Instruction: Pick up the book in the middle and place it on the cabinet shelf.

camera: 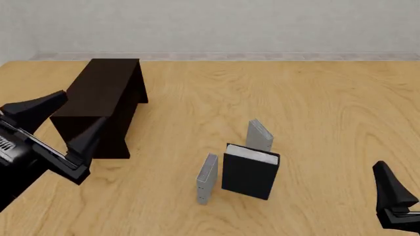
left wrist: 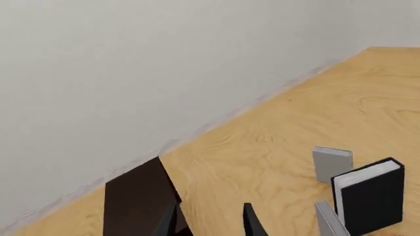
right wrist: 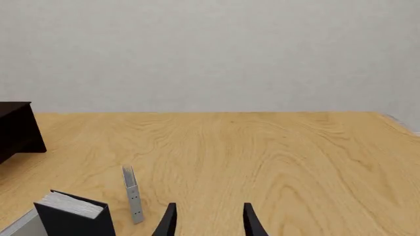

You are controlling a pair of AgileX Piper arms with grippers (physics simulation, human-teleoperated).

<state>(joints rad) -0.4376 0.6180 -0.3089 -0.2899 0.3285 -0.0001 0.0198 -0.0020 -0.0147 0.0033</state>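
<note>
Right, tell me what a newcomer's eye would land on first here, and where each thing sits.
First the dark cabinet, long and low, on the table's far left by the left gripper. Next the thick navy-black book standing upright near the middle front, flanked by two thin grey books, one to its left and one just behind it. Both grippers hang open and empty, the right gripper low at the front right edge.

Matte black arms (camera: 26, 152) — tapered fingers (camera: 392, 189)

A bare simulated test room, seemingly a lab-style setup: a pale wood-grain worktop (camera: 315, 98) meets a blank grey-white wall (camera: 217, 24), flatly rendered, with only a dark cabinet (camera: 98, 93) and books.
</note>
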